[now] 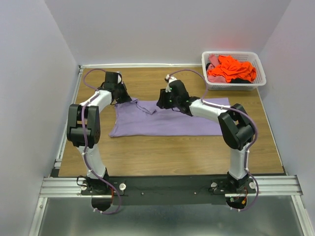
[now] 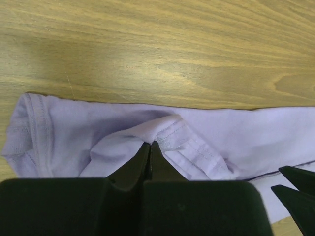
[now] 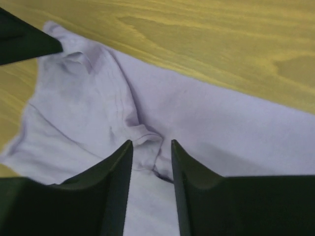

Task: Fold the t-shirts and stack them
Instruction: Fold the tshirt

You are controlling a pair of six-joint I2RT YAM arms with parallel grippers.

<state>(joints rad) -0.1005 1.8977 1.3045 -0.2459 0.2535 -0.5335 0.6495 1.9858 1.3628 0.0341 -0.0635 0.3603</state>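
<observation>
Pinching a hem fold of the soft lavender-purple cotton t-shirt [image 2: 256, 128] with the left gripper [image 2: 150, 147], merely straddling a pucker with the spread right gripper [image 3: 151, 145], likely bunching it if lifted one-sided.

The lavender t-shirt [image 1: 167, 123] is soft matt cloth, the table [image 1: 197, 152] smooth grained wood, the basket [image 1: 231, 86] white lattice plastic.
</observation>
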